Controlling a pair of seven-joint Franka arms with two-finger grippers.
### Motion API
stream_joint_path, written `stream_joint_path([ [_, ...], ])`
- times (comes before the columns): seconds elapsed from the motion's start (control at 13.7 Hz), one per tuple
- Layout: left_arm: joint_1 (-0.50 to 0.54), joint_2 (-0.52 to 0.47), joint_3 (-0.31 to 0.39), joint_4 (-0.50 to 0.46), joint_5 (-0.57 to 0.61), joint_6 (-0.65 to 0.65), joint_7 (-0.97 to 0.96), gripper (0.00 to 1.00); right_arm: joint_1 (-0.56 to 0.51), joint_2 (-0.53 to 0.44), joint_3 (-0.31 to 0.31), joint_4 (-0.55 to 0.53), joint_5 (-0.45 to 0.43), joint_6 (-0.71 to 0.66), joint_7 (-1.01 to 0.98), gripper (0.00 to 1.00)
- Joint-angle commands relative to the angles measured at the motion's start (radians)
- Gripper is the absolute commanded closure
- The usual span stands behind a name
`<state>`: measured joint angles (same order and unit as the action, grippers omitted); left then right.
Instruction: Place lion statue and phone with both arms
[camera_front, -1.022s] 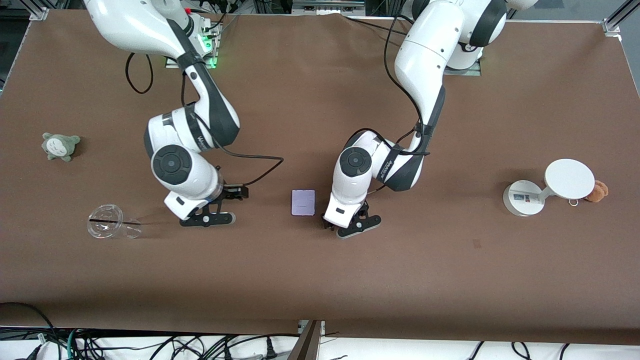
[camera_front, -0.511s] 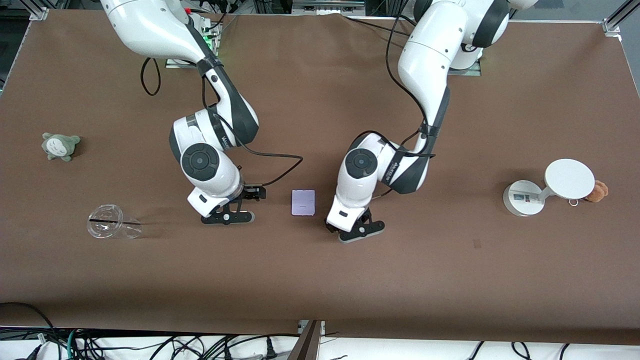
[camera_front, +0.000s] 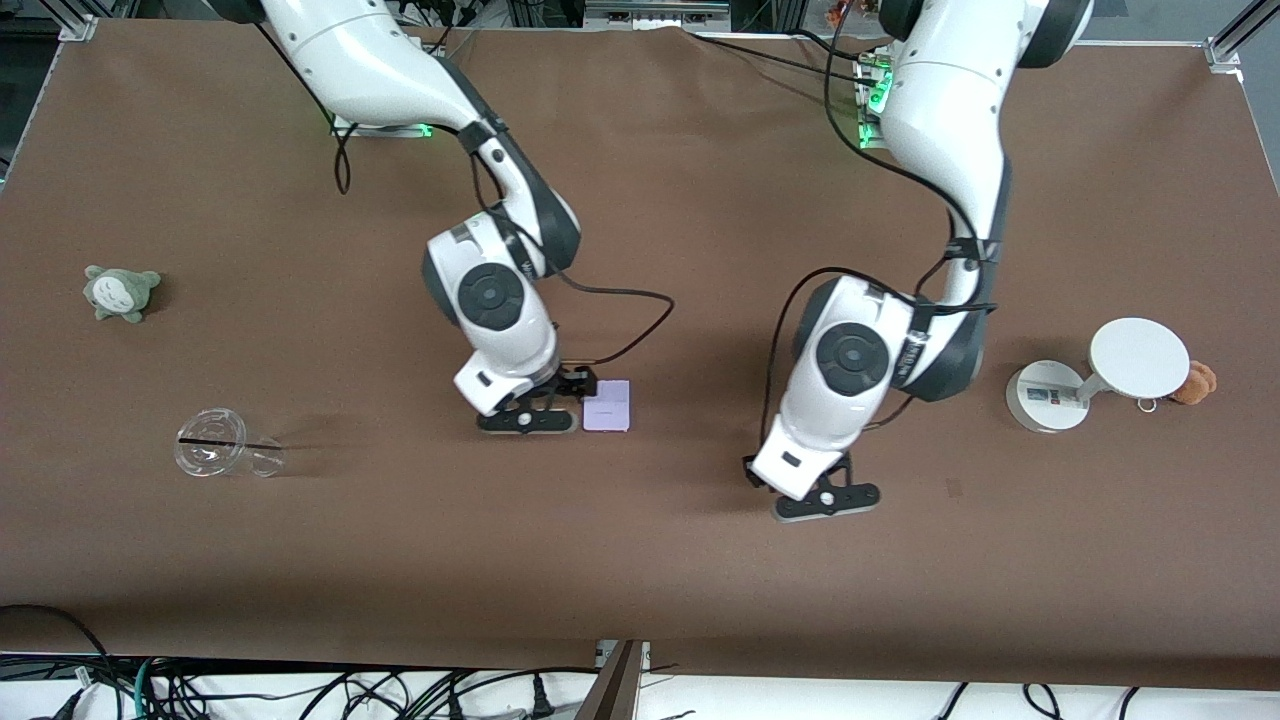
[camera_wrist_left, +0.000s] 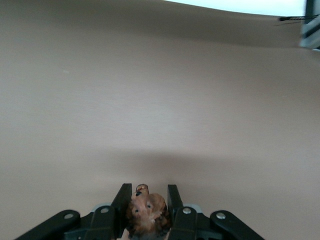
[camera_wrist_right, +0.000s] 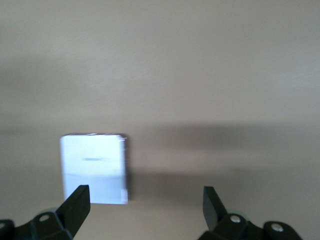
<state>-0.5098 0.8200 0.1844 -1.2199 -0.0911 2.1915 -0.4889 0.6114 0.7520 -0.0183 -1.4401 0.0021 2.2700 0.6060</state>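
The lion statue (camera_wrist_left: 146, 214), a small orange-brown figurine, is clamped between the black fingers of my left gripper (camera_wrist_left: 148, 196), which is shut on it. In the front view the left gripper (camera_front: 818, 497) hangs over bare table between the phone and the white stand, and the lion is hidden under the hand. The phone (camera_front: 610, 408), a pale lavender slab, lies flat mid-table. My right gripper (camera_front: 535, 412) is open right beside the phone, on the side toward the right arm's end. In the right wrist view the phone (camera_wrist_right: 94, 167) lies just ahead of one fingertip of the right gripper (camera_wrist_right: 144, 200).
A clear plastic cup (camera_front: 215, 455) lies on its side toward the right arm's end, with a grey-green plush (camera_front: 121, 292) farther from the camera. A white round stand (camera_front: 1090, 385) and a brown plush with a keyring (camera_front: 1196, 382) sit toward the left arm's end.
The left gripper shut on the lion statue and carried it away from the phone toward the left arm's end. The right gripper moved from between the cup and the phone up to the phone.
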Motion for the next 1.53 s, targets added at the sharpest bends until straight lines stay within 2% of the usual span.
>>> stream_joint_path([
  [0.0, 0.055, -0.203, -0.013, -0.266, 0.024, 0.026, 0.175, 1.0, 0.041, 0.036, -0.011, 0.015, 0.001, 0.048, 0.058, 0.0],
  [0.22, 0.149, -0.324, -0.014, -0.488, 0.024, 0.152, 0.361, 1.0, 0.064, 0.062, -0.011, 0.015, -0.002, 0.078, 0.061, 0.0],
  [0.51, 0.26, -0.377, -0.022, -0.685, 0.019, 0.339, 0.516, 1.0, 0.094, 0.099, -0.017, 0.017, -0.004, 0.143, 0.072, 0.0],
  [0.66, 0.313, -0.375, -0.035, -0.717, 0.005, 0.382, 0.558, 1.0, 0.103, 0.116, -0.019, 0.017, -0.017, 0.161, 0.09, 0.0],
  [0.8, 0.396, -0.375, -0.092, -0.727, 0.004, 0.383, 0.572, 1.0, 0.103, 0.128, -0.017, 0.017, -0.045, 0.167, 0.09, 0.0],
  [1.02, 0.61, -0.351, -0.29, -0.725, -0.03, 0.384, 0.572, 1.0, 0.103, 0.144, -0.017, 0.026, -0.048, 0.186, 0.09, 0.0],
  [1.1, 0.658, -0.343, -0.336, -0.724, -0.032, 0.384, 0.572, 1.0, 0.103, 0.153, -0.017, 0.035, -0.048, 0.193, 0.09, 0.0],
  [1.46, 0.675, -0.297, -0.349, -0.721, -0.035, 0.389, 0.524, 1.0, 0.103, 0.173, -0.019, 0.038, -0.048, 0.226, 0.089, 0.0],
])
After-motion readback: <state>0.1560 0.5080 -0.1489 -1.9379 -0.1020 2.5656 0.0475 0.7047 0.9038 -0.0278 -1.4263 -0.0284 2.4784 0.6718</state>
